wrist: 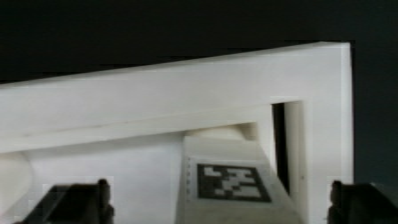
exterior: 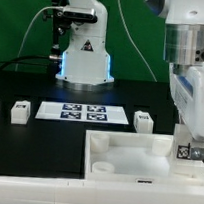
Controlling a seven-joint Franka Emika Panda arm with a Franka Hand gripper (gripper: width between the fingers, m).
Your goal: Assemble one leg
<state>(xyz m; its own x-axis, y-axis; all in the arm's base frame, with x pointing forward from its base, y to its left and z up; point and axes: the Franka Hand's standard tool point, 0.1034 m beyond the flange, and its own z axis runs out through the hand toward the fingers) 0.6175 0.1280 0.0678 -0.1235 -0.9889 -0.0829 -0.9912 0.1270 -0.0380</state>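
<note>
Now the gripper [exterior: 186,148] stands with fingers spread wide around the leg [exterior: 185,150], upright in the tray's [exterior: 126,152] corner.

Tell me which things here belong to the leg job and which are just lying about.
In the job:
- leg standing in the tray's corner
- tray
- hand, open around that leg

Lying about:
- marker board
- spare legs on the table, away from the tray
</note>
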